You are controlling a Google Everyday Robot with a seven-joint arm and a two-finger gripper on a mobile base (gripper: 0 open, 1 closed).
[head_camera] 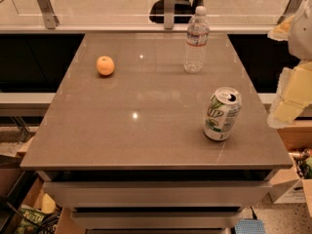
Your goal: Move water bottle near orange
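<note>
Gripper (290, 99) off past the table (146, 130), grip hard to tell. Water bottle (196, 40) standing straight up, off to its left; orange (105, 65) farther left.

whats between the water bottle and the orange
Nothing: bare tabletop between water bottle and orange in the camera view. The hand sits at the right edge, beyond the can.

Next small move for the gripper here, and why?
Probably reach the gripper, now at the right edge of view beside the green-and-white soda can, toward the clear ribbed plastic water bottle with white cap. That bottle stands upright, ungrasped, at the far side of the grey table, well right of the small round orange fruit.
</note>
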